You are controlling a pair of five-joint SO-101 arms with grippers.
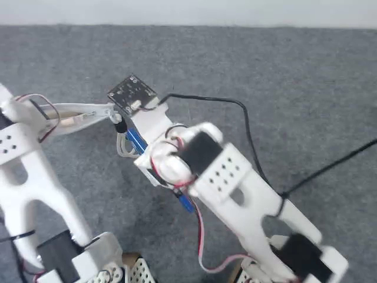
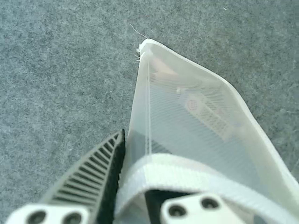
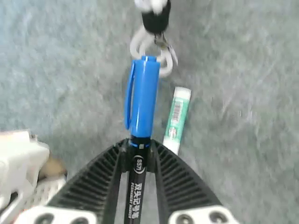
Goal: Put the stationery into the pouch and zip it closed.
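My left gripper (image 2: 138,161) is shut on the zip edge of the white mesh pouch (image 2: 187,116), which hangs from it with a pale item inside. My right gripper (image 3: 140,142) is shut on a black marker with a blue cap (image 3: 142,100). The cap's tip sits right at the white loop at the pouch's far end, well away from the left gripper (image 3: 154,14). In the high view the marker (image 1: 135,140) slants under the right wrist, beside the pouch (image 1: 122,147). A green and white stick (image 3: 176,119) lies on the carpet next to the marker.
Grey carpet (image 1: 283,76) covers the whole table. A black cable (image 1: 247,127) runs from the right wrist across the carpet toward the right. Both arm bases stand at the near edge.
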